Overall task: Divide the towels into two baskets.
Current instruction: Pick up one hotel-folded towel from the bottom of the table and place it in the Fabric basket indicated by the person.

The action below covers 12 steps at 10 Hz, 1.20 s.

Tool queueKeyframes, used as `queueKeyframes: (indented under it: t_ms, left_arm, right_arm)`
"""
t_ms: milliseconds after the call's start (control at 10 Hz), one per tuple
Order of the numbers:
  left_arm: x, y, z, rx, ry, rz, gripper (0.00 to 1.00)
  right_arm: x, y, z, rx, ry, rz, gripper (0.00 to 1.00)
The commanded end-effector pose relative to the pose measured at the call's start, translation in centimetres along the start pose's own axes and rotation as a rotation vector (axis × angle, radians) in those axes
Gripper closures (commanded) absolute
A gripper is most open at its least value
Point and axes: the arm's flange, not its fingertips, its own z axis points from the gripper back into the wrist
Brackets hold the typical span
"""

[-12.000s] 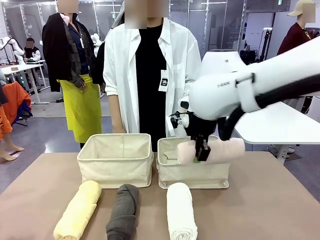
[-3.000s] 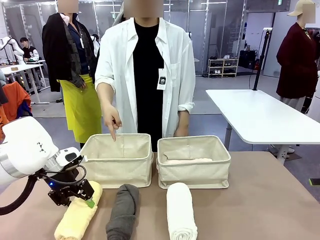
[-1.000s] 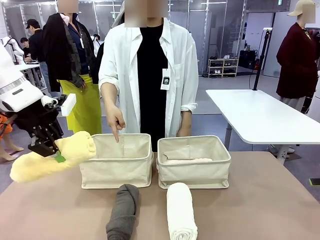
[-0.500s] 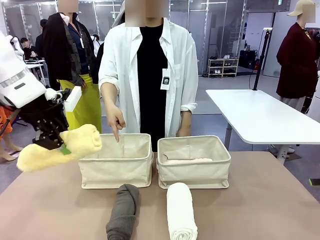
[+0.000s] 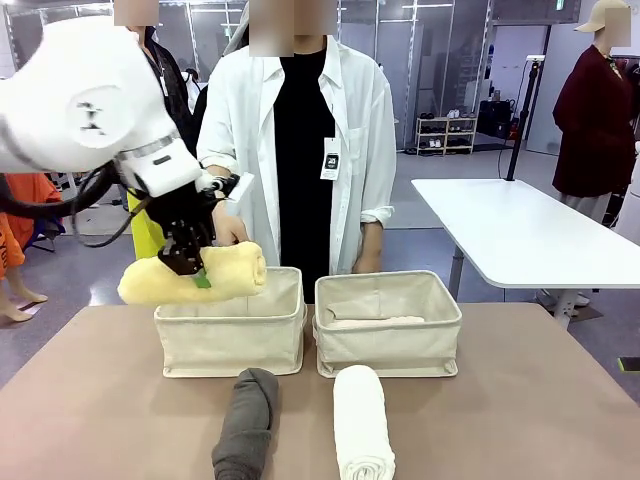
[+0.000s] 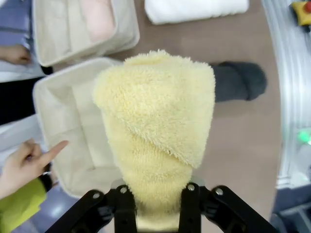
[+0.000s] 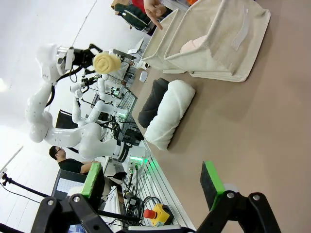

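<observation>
My left gripper (image 5: 192,268) is shut on the pale yellow towel (image 5: 195,276), holding it roughly level just above the left rim of the left basket (image 5: 230,345). In the left wrist view the yellow towel (image 6: 155,121) rises from my left gripper (image 6: 156,204) over the open left basket (image 6: 63,126). The pink towel (image 5: 365,323) lies in the right basket (image 5: 390,352). On the table in front lie the dark grey towel (image 5: 245,425) and the white towel (image 5: 360,420). My right gripper (image 7: 151,180) is open above the table with nothing between its fingers.
A person in a white coat stands behind the baskets; one hand (image 6: 24,162) points a finger at the left basket's far side, close to the yellow towel. Bare brown tabletop (image 5: 520,420) lies right of the white towel.
My left arm has lifted the yellow towel from the table's left side to just above the left basket's left rim. The person's hand has come up to point at the left basket.
</observation>
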Motion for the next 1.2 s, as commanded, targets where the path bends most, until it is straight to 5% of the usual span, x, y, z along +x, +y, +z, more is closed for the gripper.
queueKeyframes:
  t_ms: [0,500,1100]
  left_arm:
    - [-0.2,4.2,-0.8,-0.004,0.092,-0.029,0.66]
    - [-0.8,13.3,-8.1,0.008,0.098,-0.024,0.66]
    - [-2.6,17.5,-14.3,-0.060,0.170,0.040,0.66]
  right_arm:
    - [0.0,0.2,0.0,0.003,-0.001,0.018,0.00]
    - [0.0,0.2,0.0,0.003,-0.001,0.018,0.00]
    - [0.0,0.2,0.0,0.003,-0.001,0.018,0.00]
